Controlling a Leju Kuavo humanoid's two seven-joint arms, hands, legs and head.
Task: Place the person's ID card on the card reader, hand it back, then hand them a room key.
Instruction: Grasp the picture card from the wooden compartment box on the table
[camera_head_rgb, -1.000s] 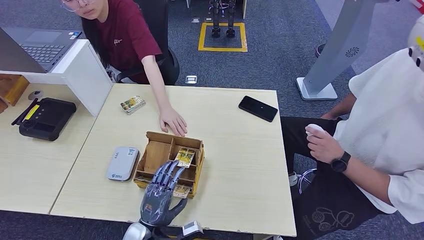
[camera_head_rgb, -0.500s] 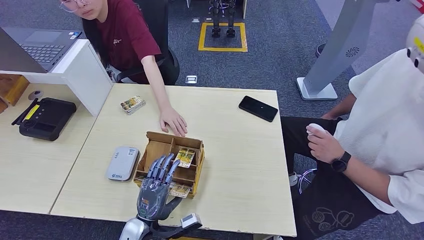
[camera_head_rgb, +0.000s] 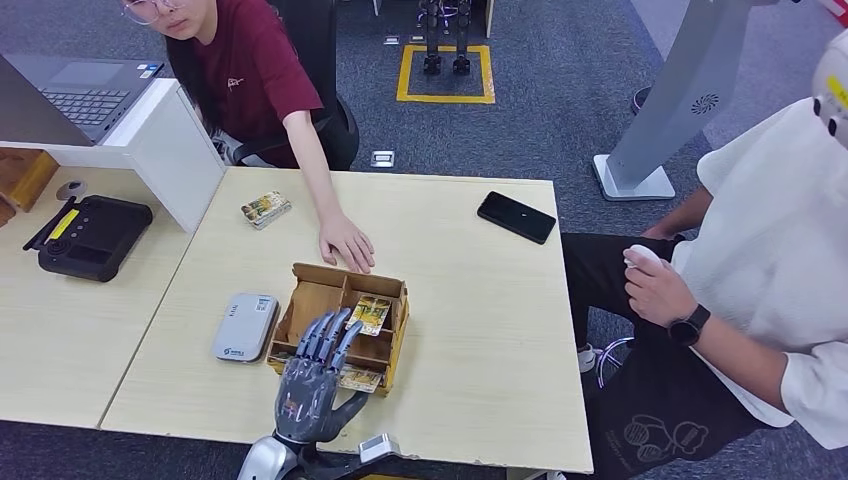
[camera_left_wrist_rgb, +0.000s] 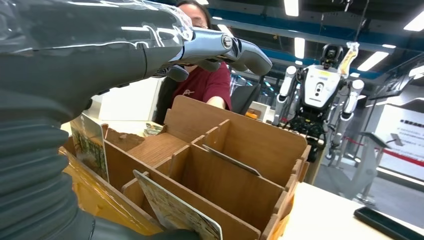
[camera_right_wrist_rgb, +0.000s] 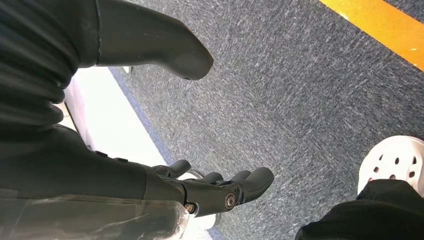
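Note:
My left hand (camera_head_rgb: 312, 385) hovers with fingers spread over the near end of a wooden compartment box (camera_head_rgb: 345, 275), holding nothing. Patterned key cards stand in the box: one (camera_head_rgb: 370, 313) in a far slot, another (camera_head_rgb: 360, 379) in the near slot beside my thumb. In the left wrist view my fingers (camera_left_wrist_rgb: 220, 47) reach over the box (camera_left_wrist_rgb: 240, 145), with a card (camera_left_wrist_rgb: 175, 212) just ahead of the thumb. A white card reader (camera_head_rgb: 245, 326) lies left of the box. A small stack of patterned cards (camera_head_rgb: 265, 209) lies near the seated person. My right hand (camera_right_wrist_rgb: 200, 192) hangs over the carpet, fingers apart.
A person in a red shirt rests a hand (camera_head_rgb: 346, 243) on the table just behind the box. A black phone (camera_head_rgb: 515, 216) lies at the far right. A black device (camera_head_rgb: 92, 236) and a white partition (camera_head_rgb: 170, 150) stand left. Another person (camera_head_rgb: 760, 270) sits at the right.
My left hand rose slightly over the box's near end. The person at the right shifted a hand a little.

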